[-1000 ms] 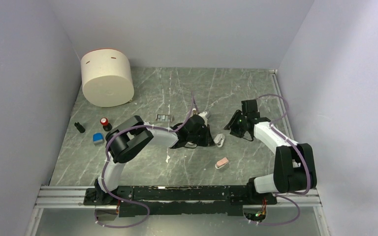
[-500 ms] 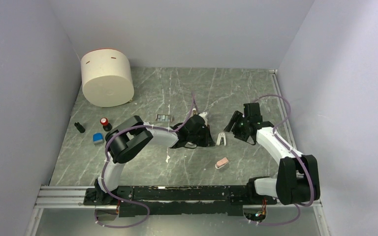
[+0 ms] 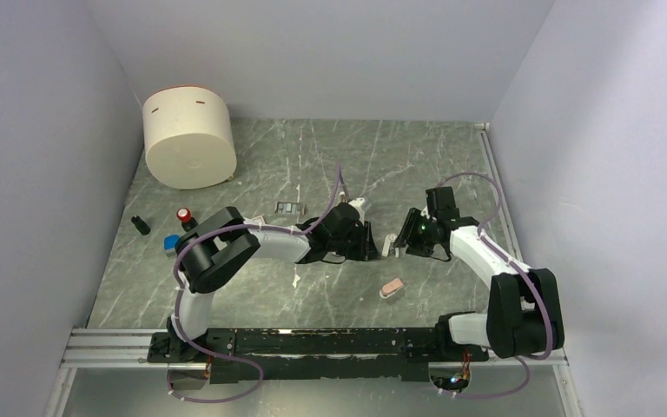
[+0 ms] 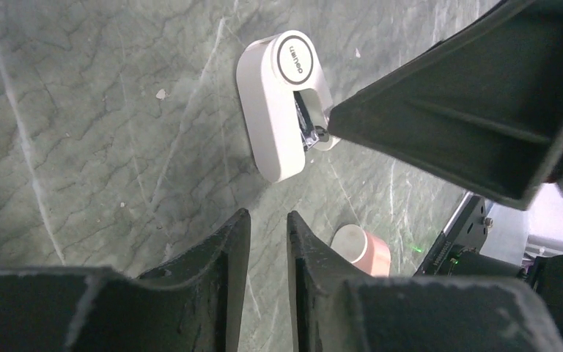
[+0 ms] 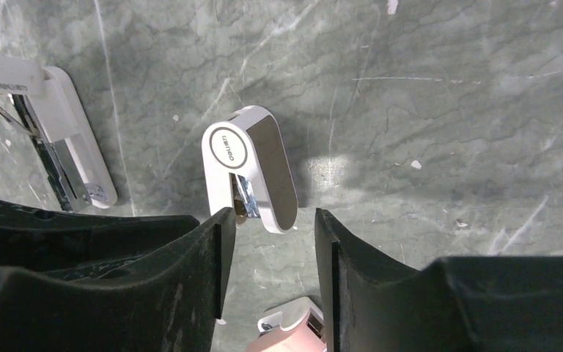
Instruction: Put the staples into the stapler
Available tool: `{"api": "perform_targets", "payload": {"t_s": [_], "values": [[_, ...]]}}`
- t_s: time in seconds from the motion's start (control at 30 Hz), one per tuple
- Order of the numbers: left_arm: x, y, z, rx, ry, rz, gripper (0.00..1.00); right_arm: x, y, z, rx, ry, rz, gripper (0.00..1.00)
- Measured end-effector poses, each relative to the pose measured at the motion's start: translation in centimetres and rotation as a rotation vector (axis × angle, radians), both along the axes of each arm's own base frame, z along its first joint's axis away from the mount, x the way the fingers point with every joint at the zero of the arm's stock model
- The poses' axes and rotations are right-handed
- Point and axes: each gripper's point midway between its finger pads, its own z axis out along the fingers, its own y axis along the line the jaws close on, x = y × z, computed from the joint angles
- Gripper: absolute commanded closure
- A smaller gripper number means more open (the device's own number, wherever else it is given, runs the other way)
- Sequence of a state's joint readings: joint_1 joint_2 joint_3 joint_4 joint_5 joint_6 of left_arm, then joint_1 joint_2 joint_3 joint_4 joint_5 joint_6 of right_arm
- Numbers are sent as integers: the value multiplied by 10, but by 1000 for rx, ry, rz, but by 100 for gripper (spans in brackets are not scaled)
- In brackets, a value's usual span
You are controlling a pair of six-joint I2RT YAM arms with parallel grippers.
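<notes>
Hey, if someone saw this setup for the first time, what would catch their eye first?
The big cream cylinder at the back left of the table dominates. Next comes the pair of arms meeting mid-table, where the open right gripper brackets the near end of a short white stubby piece. The opened stapler lies just beside it, and a pink stubby piece sits nearer the bases.
</notes>
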State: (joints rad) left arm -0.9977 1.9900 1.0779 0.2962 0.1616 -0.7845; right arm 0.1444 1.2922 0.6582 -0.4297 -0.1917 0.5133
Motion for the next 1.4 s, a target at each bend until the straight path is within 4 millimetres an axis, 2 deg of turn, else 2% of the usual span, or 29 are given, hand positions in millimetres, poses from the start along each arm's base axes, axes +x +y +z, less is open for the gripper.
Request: {"api": "perform_targets", "payload": {"t_s": [0.13, 0.23, 0.37, 0.53, 0.8, 1.03, 1.2, 1.4], "values": [[0, -1, 4, -8, -7, -2, 63, -6, 3, -11, 6, 34, 18, 63], [1, -2, 7, -14, -12, -3, 58, -7, 5, -18, 10, 57, 22, 75], [1, -2, 9, -16, -16, -4, 51, -3, 9, -16, 28, 38, 28, 90], [2, -1, 11, -12, -27, -2, 41, 2, 13, -16, 53, 15, 18, 100], [12, 7, 29, -17, -77, 60, 32, -1, 30, -15, 162, -23, 41, 100], [18, 29, 45, -15, -123, 153, 31, -10, 55, -17, 320, -31, 116, 98], [22, 35, 48, -11, -141, 190, 31, -13, 66, -19, 395, -40, 157, 93], [23, 35, 46, -6, -140, 192, 30, -12, 67, -20, 404, -52, 140, 85]]}}
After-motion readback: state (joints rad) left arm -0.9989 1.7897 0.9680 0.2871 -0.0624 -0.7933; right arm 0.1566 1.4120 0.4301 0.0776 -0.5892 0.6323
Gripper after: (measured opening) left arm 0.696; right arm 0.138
